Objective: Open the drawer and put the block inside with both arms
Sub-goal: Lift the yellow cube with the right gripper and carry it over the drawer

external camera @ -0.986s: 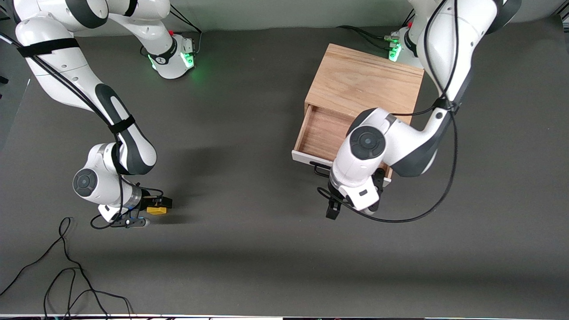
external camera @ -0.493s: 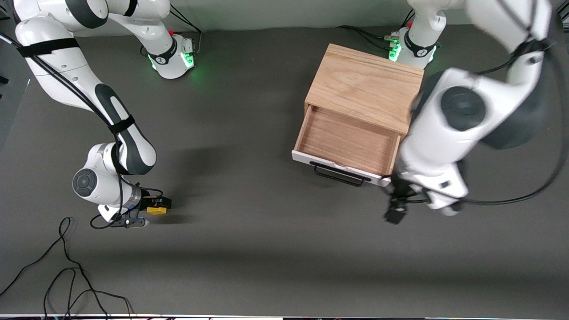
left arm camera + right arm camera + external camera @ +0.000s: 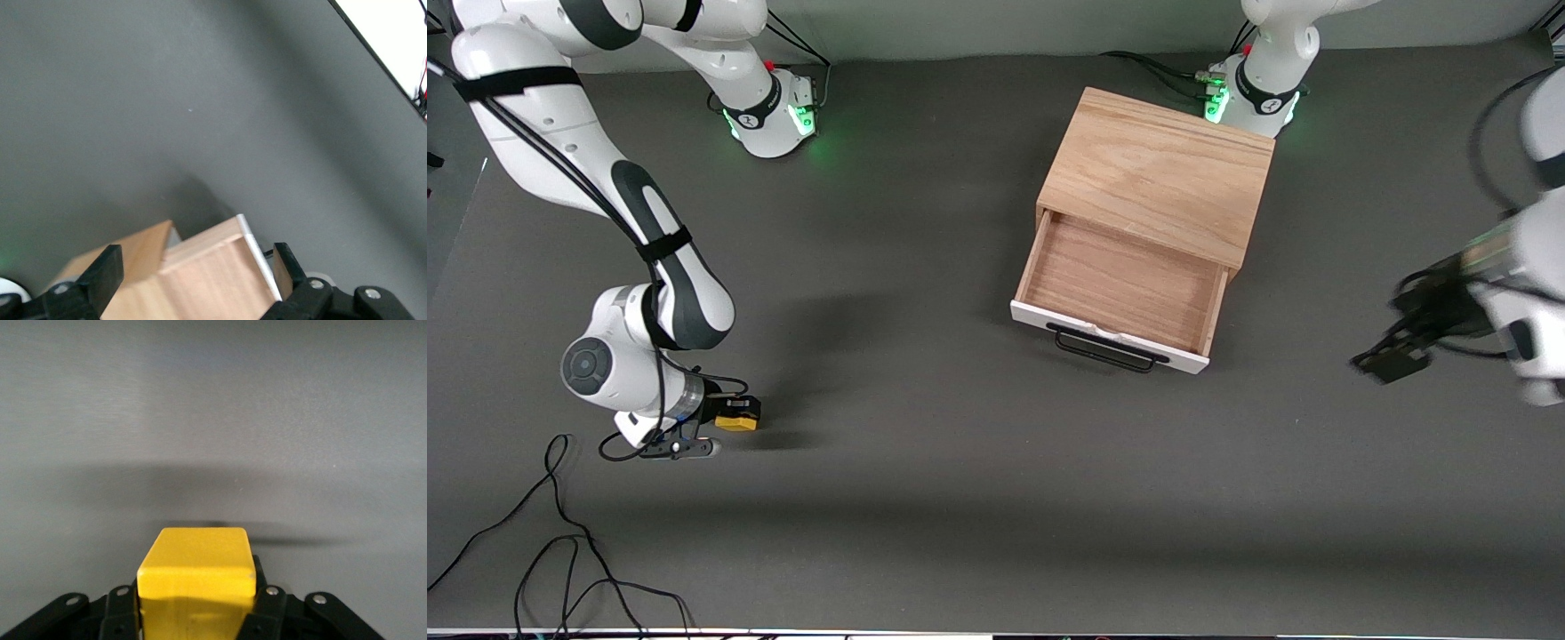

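Observation:
The drawer [image 3: 1120, 283] of the light oak box [image 3: 1156, 169] stands pulled open and empty, its white front and black bar handle [image 3: 1107, 348] facing the front camera. My right gripper [image 3: 734, 414] is shut on the yellow block [image 3: 740, 416], low over the table near the right arm's end. The right wrist view shows the block [image 3: 197, 570] clamped between the fingers. My left gripper [image 3: 1392, 360] is open and empty, over bare table toward the left arm's end, away from the drawer. In the left wrist view the box [image 3: 127, 257] and drawer [image 3: 220, 273] show between its spread fingers [image 3: 103, 277].
Loose black cables [image 3: 560, 533] lie on the table at the front corner by the right arm's end. The two green-lit bases [image 3: 778, 116] stand along the table's back edge. The dark grey table [image 3: 925, 498] spreads wide between the block and the drawer.
My left arm has swung away from the drawer handle toward its own end of the table, leaving the drawer open. My right gripper with the block has shifted only slightly.

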Motion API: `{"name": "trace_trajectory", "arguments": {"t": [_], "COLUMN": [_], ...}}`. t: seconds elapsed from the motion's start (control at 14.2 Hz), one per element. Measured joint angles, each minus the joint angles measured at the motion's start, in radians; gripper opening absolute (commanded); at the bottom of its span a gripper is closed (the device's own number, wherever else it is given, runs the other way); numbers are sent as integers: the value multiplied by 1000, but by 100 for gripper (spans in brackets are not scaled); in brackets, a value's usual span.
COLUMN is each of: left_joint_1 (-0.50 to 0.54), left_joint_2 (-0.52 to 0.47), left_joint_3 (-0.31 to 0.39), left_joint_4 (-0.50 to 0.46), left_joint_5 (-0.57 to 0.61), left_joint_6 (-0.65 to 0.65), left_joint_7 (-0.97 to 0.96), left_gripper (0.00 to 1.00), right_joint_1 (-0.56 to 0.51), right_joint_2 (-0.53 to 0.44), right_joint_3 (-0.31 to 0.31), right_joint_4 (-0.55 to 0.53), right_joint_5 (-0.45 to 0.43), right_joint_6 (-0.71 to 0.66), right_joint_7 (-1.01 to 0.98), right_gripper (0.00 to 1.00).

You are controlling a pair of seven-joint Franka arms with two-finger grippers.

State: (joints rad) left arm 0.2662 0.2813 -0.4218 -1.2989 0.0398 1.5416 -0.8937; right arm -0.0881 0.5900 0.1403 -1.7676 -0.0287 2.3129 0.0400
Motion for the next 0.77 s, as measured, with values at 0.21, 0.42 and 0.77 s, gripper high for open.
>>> {"name": "trace_trajectory", "arguments": {"t": [0.21, 0.42, 0.77], "left_joint_1": [65, 104, -38], "left_joint_2": [-77, -153, -232], "left_joint_3": [1, 6, 219], "left_joint_4": [-94, -192, -266], "left_joint_5": [-30, -39, -72], "left_joint_6": [-4, -1, 40], "left_joint_7": [254, 474, 726], "left_gripper": [100, 100, 100], "right_joint_1": [43, 117, 290], "right_joint_2": [-63, -95, -101], "right_joint_3": [6, 15, 26], "right_joint_4": [164, 366, 616], "right_joint_5": [1, 3, 78], "right_joint_6": [-297, -576, -820], "right_joint_7": [60, 181, 501], "right_gripper": [10, 10, 10]}}
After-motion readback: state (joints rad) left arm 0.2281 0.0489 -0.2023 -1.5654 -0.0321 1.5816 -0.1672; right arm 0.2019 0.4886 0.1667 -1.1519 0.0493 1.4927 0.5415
